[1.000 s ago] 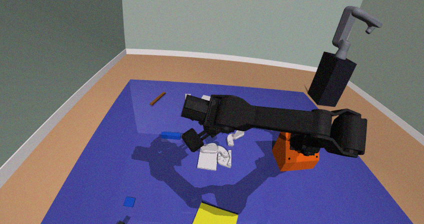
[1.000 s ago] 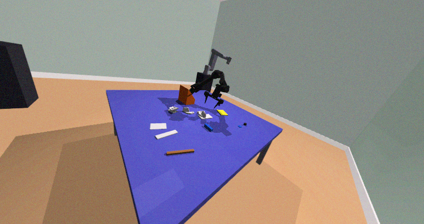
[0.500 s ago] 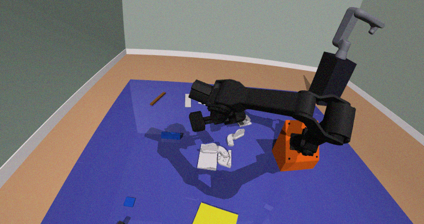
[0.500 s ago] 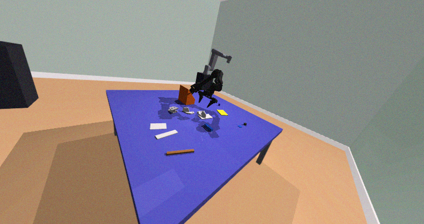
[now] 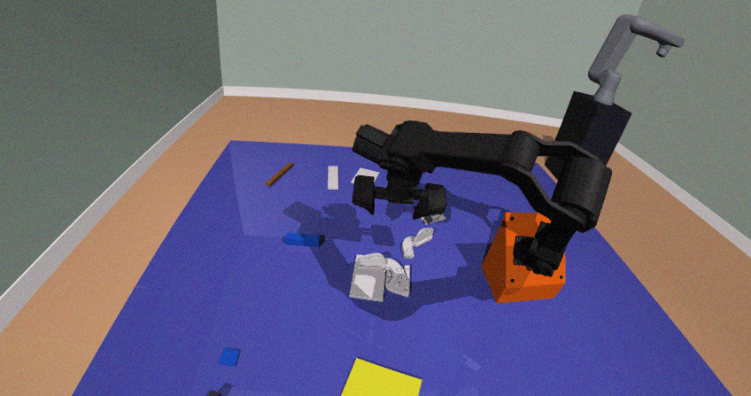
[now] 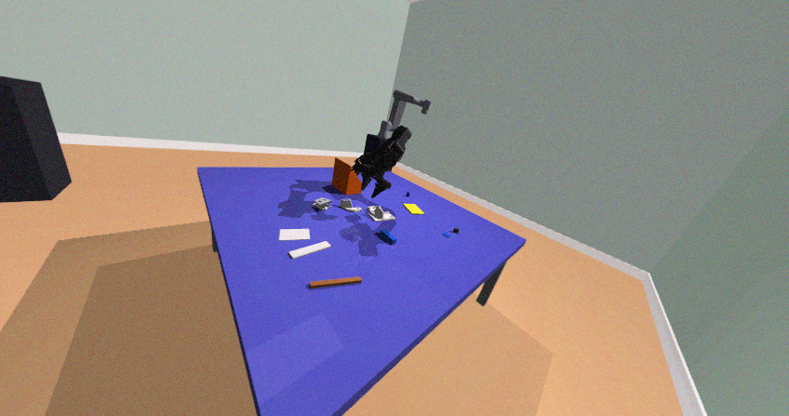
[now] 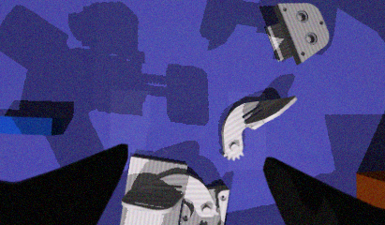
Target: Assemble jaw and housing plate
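Note:
My gripper (image 5: 394, 213) (image 6: 368, 192) (image 7: 198, 157) is open and empty, above the table and the white parts. The ridged white base (image 5: 375, 290) (image 7: 137, 169) has one white jaw (image 7: 196, 188) on it; the free pin cannot be made out clearly. In the wrist view the base is at the lower edge, partly cut off, between my fingers. The loose jaw (image 5: 407, 246) (image 6: 348, 207) (image 7: 230, 127) lies on the table with its teeth toward the base, farther ahead than my fingertips. The housing plate (image 5: 435, 219) (image 6: 321, 204) (image 7: 315, 27), with two round holes, lies beyond it, apart from both.
A blue block (image 5: 303, 239) (image 6: 388, 237) (image 7: 21, 126) lies left of the parts in the top view. A white strip (image 5: 332, 177) (image 6: 309, 248), white square (image 6: 293, 234) and brown stick (image 5: 279, 174) (image 6: 335, 283) lie farther back there. A yellow sheet (image 5: 384, 378) (image 6: 413, 208) lies in front. The orange mount (image 5: 498, 271) (image 7: 374, 191) stands right.

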Controlling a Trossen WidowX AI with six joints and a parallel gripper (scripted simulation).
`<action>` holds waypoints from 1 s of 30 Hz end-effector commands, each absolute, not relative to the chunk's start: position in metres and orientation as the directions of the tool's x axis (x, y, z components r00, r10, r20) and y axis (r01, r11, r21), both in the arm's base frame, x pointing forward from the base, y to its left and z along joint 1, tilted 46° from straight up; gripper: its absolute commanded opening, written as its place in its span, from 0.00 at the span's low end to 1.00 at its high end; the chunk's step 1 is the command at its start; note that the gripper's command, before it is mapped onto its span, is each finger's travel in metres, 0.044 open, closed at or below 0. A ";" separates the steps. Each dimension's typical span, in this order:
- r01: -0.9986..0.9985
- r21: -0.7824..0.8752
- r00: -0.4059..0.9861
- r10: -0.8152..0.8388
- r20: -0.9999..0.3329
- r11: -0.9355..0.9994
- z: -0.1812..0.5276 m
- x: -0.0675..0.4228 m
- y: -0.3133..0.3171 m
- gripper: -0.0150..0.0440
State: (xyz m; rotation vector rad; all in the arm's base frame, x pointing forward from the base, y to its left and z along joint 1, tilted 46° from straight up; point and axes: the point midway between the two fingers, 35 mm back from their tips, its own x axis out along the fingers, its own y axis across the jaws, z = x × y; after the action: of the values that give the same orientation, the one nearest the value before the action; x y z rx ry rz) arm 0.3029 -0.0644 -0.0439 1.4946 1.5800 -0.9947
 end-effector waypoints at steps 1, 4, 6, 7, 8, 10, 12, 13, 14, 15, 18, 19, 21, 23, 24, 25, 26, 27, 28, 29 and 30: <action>0.993 -0.107 -0.071 0.463 -0.883 -0.052 -0.051 0.293 -0.068 1.00; 0.983 -0.149 -0.078 0.485 -0.871 -0.109 -0.055 0.286 -0.072 1.00; 0.972 -0.180 -0.082 0.501 -0.862 -0.150 -0.059 0.282 -0.075 1.00; 0.966 -0.196 -0.084 0.508 -0.857 -0.170 -0.060 0.279 -0.076 1.00; 0.959 -0.212 -0.086 0.516 -0.852 -0.190 -0.062 0.277 -0.077 1.00; 0.942 -0.244 -0.089 0.532 -0.842 -0.229 -0.065 0.272 -0.079 1.00; 0.924 -0.276 -0.091 0.548 -0.831 -0.266 -0.068 0.268 -0.081 1.00; 0.913 -0.292 -0.092 0.556 -0.826 -0.284 -0.069 0.266 -0.082 1.00; 0.902 -0.309 -0.092 0.564 -0.820 -0.302 -0.071 0.263 -0.083 1.00; 0.890 -0.325 -0.092 0.572 -0.815 -0.319 -0.072 0.261 -0.084 1.00; 0.852 -0.373 -0.092 0.596 -0.797 -0.368 -0.076 0.254 -0.087 1.00; 0.838 -0.389 -0.091 0.604 -0.791 -0.383 -0.077 0.252 -0.087 1.00; 0.808 -0.421 -0.090 0.620 -0.779 -0.413 -0.080 0.247 -0.089 1.00; 0.775 -0.453 -0.087 0.636 -0.766 -0.440 -0.082 0.243 -0.090 1.00; 0.759 -0.469 -0.085 0.644 -0.760 -0.452 -0.083 0.240 -0.091 1.00; 0.741 -0.484 -0.084 0.652 -0.753 -0.465 -0.084 0.238 -0.091 1.00; 0.723 -0.500 -0.082 0.660 -0.747 -0.476 -0.086 0.236 -0.092 1.00; 0.705 -0.515 -0.079 0.668 -0.740 -0.487 -0.087 0.234 -0.092 1.00; 0.686 -0.530 -0.077 0.675 -0.733 -0.498 -0.088 0.231 -0.093 1.00; 0.667 -0.545 -0.074 0.683 -0.727 -0.508 -0.089 0.229 -0.093 1.00; 0.647 -0.560 -0.071 0.691 -0.720 -0.517 -0.090 0.227 -0.093 1.00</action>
State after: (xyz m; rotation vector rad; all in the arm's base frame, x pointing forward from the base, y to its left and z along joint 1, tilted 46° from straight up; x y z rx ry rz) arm 0.2345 -0.0940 -0.0868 2.1082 1.5647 -1.6562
